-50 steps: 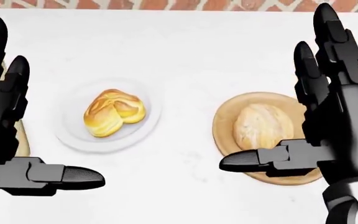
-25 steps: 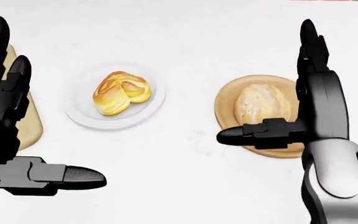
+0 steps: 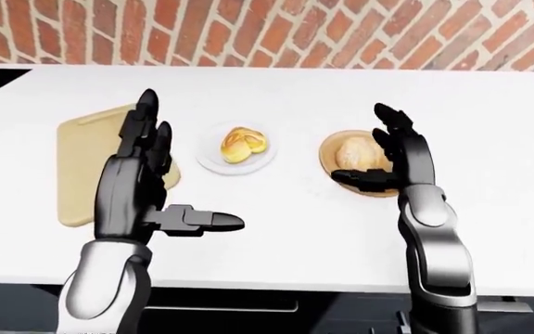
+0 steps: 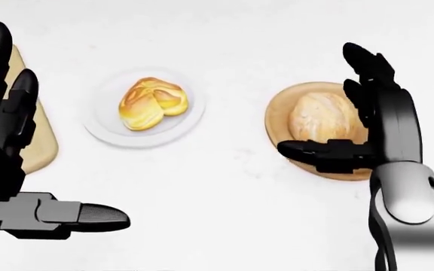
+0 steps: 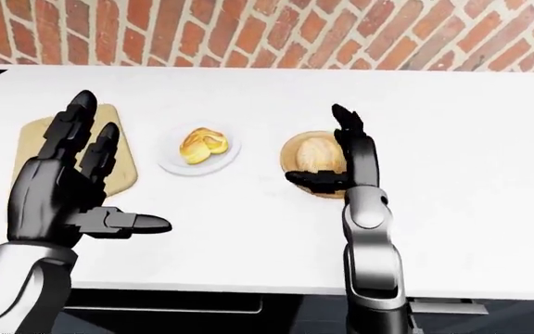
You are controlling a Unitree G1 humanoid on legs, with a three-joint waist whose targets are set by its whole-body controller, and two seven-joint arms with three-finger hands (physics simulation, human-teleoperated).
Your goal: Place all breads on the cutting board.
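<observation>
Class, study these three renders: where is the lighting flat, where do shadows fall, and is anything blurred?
Head view: the white counter looks washed out, shadows under the white plate and wooden plate very faint. Left-eye view: even light, brick wall sharp. Right-eye view: nothing blurred; the right hand reads as a dark, nearly detail-free shape.

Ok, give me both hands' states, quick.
Left hand: open, empty.
Right hand: closing, fingers around the round bread, not gripping.

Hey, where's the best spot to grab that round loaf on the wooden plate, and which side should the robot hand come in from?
Grip the round loaf across its domed middle, coming down from above on its right in the head view. The wooden plate is shallow, so the sides look reachable, and the closing right robot hand stands there, thumb at the near edge.
</observation>
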